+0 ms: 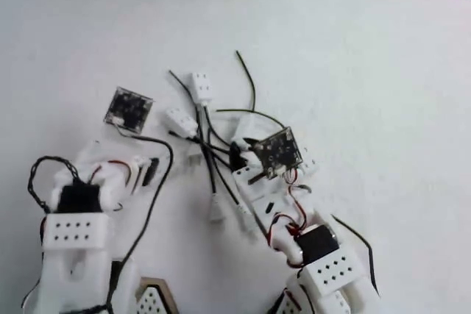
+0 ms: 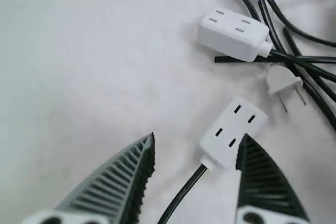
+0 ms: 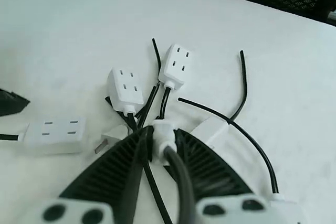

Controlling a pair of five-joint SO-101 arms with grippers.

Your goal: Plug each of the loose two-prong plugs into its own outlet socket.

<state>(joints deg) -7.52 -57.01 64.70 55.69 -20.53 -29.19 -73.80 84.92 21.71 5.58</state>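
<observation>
You have white outlet sockets [image 1: 180, 119] on black cords, each face showing two slot pairs, tangled mid-table [image 1: 368, 71]. Left gripper [image 2: 198, 140]: fingers wide apart, holding nothing. The nearest socket [image 2: 231, 129] lies between them, just beside one finger [image 2: 262, 177], with a loose two-prong plug [image 2: 283, 83] near it. Right gripper [image 3: 160, 134]: fingers clamped on a white plug body [image 3: 161, 128], close before a socket pair [image 3: 125, 85].

High camera: overhead, looks down on whole table [image 1: 383, 56]. My two wrist cameras: close, low; all share the cord tangle [image 1: 208, 151].
</observation>
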